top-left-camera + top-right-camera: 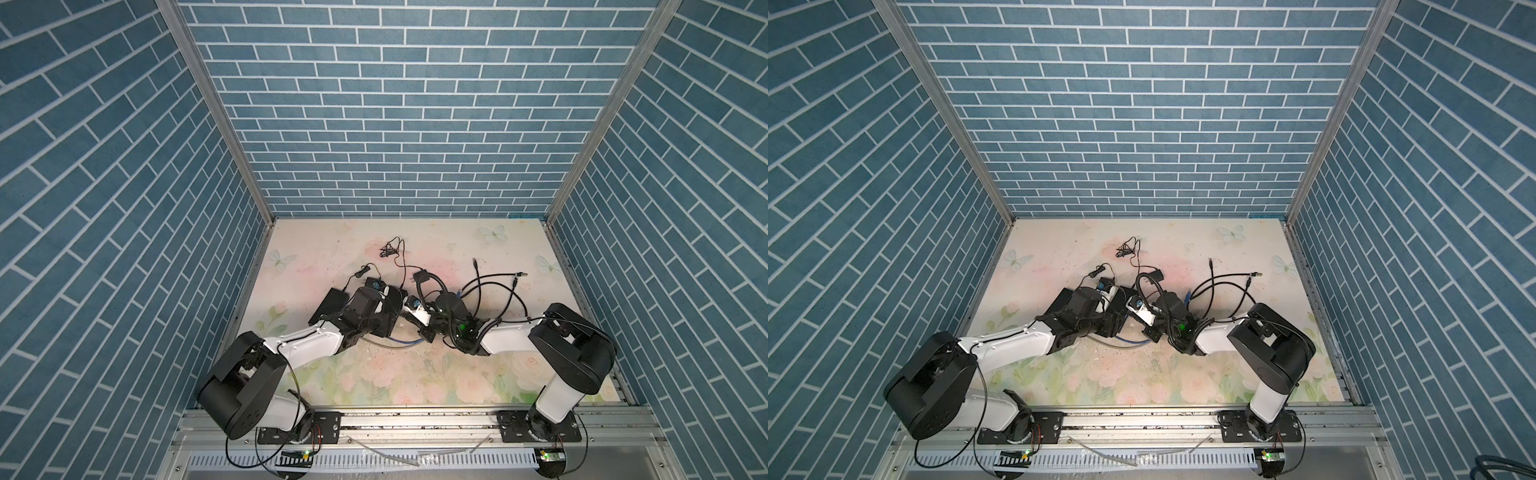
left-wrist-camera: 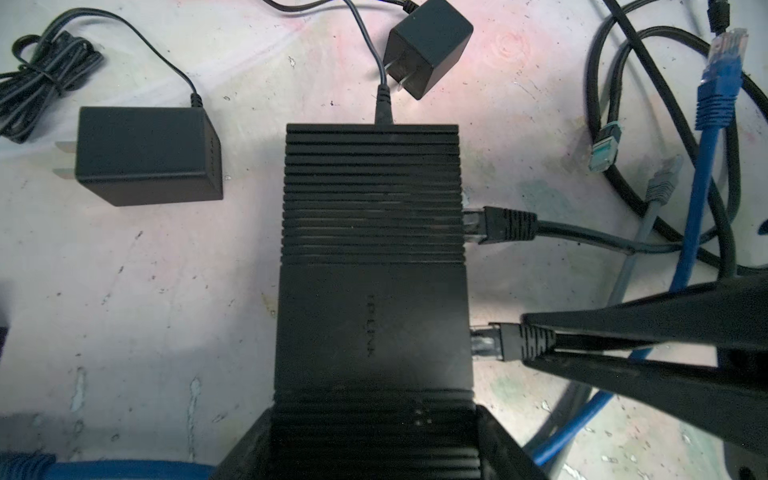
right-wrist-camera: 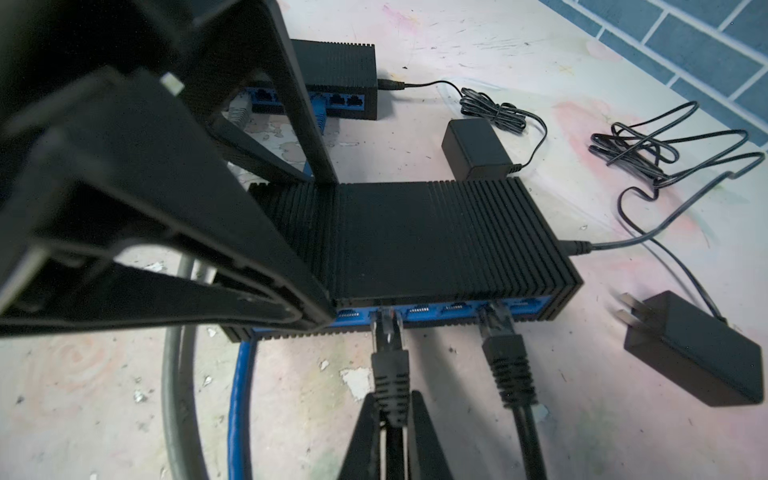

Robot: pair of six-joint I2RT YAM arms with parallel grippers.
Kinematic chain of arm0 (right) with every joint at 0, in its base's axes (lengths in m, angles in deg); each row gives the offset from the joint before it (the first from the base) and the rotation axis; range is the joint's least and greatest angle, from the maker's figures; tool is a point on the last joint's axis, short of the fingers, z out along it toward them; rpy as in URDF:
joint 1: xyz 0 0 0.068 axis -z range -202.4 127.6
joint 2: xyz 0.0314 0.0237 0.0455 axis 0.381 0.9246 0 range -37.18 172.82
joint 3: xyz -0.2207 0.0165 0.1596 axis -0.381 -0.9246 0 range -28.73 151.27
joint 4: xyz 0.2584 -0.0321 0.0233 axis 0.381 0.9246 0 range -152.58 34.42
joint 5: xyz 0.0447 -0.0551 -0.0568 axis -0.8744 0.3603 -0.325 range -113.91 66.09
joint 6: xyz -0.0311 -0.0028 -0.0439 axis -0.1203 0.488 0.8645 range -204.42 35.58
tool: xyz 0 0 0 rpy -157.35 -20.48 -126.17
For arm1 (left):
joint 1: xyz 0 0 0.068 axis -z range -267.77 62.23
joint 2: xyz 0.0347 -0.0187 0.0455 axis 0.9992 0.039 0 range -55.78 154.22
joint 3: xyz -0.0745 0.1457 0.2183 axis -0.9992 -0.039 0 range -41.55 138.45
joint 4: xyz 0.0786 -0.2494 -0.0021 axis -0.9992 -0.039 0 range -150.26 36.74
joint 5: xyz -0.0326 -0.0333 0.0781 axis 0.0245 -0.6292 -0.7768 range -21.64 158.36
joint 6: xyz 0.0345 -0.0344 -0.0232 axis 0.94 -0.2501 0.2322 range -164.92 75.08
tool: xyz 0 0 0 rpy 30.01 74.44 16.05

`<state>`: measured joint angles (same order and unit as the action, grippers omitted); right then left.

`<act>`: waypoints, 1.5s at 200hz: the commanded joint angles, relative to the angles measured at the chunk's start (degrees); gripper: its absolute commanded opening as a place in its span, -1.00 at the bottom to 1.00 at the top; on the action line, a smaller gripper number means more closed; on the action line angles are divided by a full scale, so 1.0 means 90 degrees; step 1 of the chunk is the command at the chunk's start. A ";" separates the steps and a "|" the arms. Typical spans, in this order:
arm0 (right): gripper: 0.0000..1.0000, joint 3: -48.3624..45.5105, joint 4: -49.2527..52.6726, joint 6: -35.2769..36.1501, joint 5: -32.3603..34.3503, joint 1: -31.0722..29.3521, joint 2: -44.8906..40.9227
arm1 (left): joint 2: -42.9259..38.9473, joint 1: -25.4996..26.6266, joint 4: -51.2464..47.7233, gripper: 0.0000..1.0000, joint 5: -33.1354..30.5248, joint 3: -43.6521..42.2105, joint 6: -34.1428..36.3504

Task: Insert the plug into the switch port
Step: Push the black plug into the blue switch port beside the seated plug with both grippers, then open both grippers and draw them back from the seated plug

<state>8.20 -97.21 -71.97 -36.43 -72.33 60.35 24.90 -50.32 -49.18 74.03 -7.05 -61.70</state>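
Nearest in the right wrist view, the right gripper (image 3: 390, 405) is pressed together on the rubber boot of the black plug (image 3: 390, 365) and pinches it from both sides. The clear tip of the plug is at the mouth of one port in the blue port row (image 3: 432, 312). It looks partly inside, but it cannot be told if it has latched. Further along the row, a second black plug (image 3: 505, 365) sits in its own port. Behind the ports the switch (image 3: 436, 249) is held up off the table (image 3: 561, 436). The left gripper (image 2: 374, 419), opened wide, clasps the switch across its width, one finger against each long side. Farther away lie a power adapter (image 3: 473, 149) and another switch (image 3: 336, 70).

The risk is probably in the last push. The fingers hold only the soft boot, so the plug may tilt and jam on the port edge. If the left grip slips, the switch may slide back and the latch will not click.
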 commanded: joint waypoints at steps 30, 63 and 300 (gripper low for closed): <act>-1.00 0.0689 -0.1286 0.0347 -0.0549 -0.0176 0.0319 | -0.0250 0.0697 0.1274 -0.23 0.2707 0.0247 0.0366; -1.00 0.0808 -0.1726 0.0291 -0.0250 -0.0228 0.0388 | -0.0061 0.0942 0.1390 -0.23 0.2704 0.0370 0.0309; -0.40 0.0751 -0.0467 0.0768 0.1112 -0.0195 0.0289 | 0.0611 0.0232 -0.0380 -0.22 -0.0947 0.0753 -0.0595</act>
<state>12.61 -99.99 -65.04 -29.72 -74.16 66.21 29.01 -47.60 -52.20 66.27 -3.07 -65.13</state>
